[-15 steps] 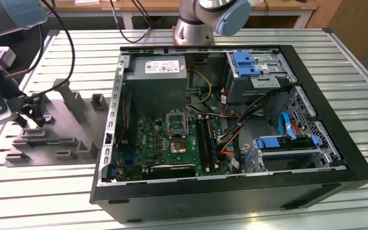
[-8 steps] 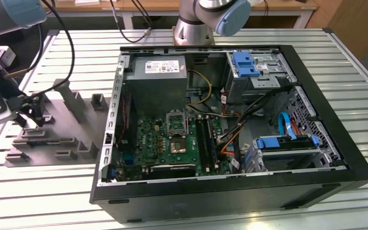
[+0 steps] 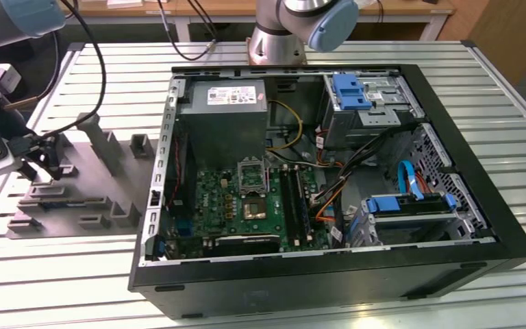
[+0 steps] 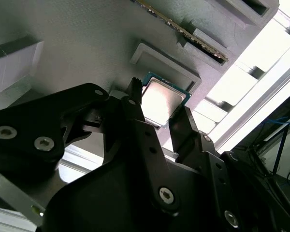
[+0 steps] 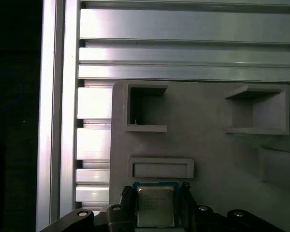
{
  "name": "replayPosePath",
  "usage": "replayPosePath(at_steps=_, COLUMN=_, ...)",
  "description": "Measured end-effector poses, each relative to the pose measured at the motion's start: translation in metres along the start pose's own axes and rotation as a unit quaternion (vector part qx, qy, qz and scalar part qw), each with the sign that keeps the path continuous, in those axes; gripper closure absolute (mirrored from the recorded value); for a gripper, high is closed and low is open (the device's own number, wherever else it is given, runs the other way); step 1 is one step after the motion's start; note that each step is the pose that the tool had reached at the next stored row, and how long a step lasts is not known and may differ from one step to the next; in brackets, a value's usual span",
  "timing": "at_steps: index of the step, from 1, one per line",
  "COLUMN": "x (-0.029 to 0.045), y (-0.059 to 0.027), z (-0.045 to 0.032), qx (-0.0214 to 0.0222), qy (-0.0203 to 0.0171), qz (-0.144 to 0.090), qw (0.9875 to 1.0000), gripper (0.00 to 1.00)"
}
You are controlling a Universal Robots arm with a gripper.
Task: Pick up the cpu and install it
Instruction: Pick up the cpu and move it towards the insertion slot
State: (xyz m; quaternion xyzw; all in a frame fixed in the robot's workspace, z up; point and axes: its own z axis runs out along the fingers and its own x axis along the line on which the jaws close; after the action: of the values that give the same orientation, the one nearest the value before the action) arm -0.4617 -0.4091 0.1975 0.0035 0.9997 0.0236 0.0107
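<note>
Two black fingers (image 5: 127, 203) grip one small, flat, square cpu (image 5: 155, 205) with a pale silver-grey metal top.
The gripper (image 3: 46, 168) is narrowed to the chip's width, one finger on each opposite edge, just above the grey moulded plastic fixture (image 3: 90, 199) at the exterior view's left.

The exterior view looks down from high, at a slant, over the open computer case (image 3: 336, 274) and the grey fixture (image 3: 98, 181) beside it. Both wrist views sit close above that fixture and share the cpu (image 5: 155, 207) (image 4: 162, 101). The first wrist view faces straight down, while the second seems to look from a low slant.
</note>
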Motion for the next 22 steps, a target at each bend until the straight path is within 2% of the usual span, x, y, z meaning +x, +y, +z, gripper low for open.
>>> replayPosePath(at_steps=1, x=0.0, y=0.0001, z=-0.0029, qx=0.0, qy=0.0001, qz=0.0, qw=1.0, gripper=0.53)
replayPosePath(at_steps=22, x=-0.0002, y=0.0004, z=-0.009, qx=0.0, qy=0.0, qz=0.0, qw=1.0, gripper=0.53)
